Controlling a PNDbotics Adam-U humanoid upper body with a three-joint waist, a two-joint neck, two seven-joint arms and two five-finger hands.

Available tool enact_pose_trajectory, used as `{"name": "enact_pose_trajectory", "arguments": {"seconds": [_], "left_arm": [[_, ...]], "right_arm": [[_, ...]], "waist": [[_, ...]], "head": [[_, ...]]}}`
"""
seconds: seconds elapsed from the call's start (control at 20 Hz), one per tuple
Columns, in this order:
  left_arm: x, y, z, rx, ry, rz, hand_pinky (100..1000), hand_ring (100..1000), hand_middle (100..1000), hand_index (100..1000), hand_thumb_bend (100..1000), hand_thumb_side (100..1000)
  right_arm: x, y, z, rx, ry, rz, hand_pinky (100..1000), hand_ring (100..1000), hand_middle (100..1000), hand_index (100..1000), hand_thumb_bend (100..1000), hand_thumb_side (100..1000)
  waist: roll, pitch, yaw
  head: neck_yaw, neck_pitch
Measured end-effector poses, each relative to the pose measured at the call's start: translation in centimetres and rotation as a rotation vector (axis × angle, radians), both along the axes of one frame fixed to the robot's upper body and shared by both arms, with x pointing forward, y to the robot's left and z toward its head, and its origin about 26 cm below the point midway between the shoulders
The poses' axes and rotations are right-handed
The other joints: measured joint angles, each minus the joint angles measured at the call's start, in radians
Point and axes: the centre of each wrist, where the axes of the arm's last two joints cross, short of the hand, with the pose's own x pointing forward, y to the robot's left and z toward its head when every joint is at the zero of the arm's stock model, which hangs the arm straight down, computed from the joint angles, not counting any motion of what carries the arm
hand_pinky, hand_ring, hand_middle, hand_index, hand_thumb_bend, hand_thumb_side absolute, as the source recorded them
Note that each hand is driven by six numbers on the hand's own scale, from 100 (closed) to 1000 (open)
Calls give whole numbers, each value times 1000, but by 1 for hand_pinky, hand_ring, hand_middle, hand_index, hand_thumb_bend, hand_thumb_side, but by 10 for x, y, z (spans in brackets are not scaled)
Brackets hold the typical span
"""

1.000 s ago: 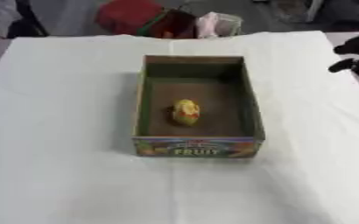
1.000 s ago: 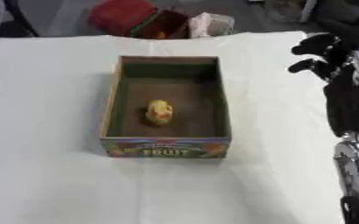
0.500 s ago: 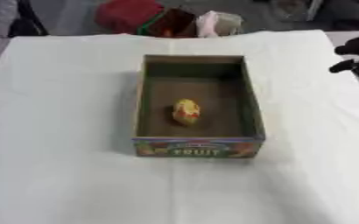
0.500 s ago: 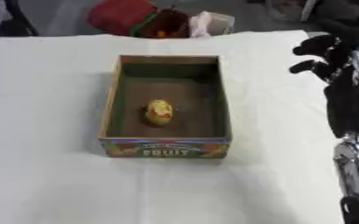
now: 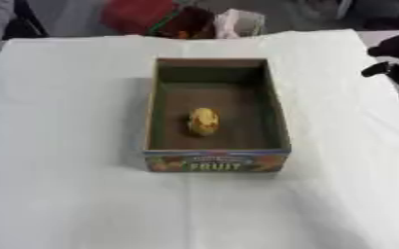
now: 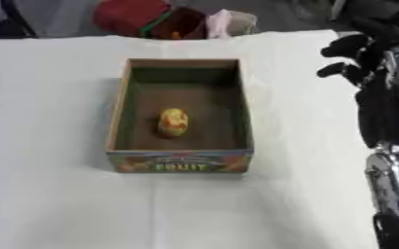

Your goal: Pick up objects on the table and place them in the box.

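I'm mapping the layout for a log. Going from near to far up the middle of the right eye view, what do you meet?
Bare white tablecloth → the box's printed FRUIT front → the yellow object on the box floor → the box's far wall → more cloth → red and dark things beyond the table's far edge.

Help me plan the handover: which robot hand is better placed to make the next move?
Right. The right robot hand hangs beside the box, fingers parted, holding nothing. The left shows in neither view.
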Motion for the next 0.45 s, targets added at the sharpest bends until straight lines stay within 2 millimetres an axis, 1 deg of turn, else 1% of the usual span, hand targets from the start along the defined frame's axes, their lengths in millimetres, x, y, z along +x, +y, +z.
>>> {"name": "enact_pose_trajectory", "arguments": {"seconds": [0.45], "left_arm": [[-1, 0, -1, 3, 4, -5, 466, 554, 562, 718, 100, 848]], "right_arm": [[0, 0, 0, 9, 1, -6, 523, 664, 586, 813, 100, 859]], "waist": [[1, 9, 0]], "head": [[2, 0]]}}
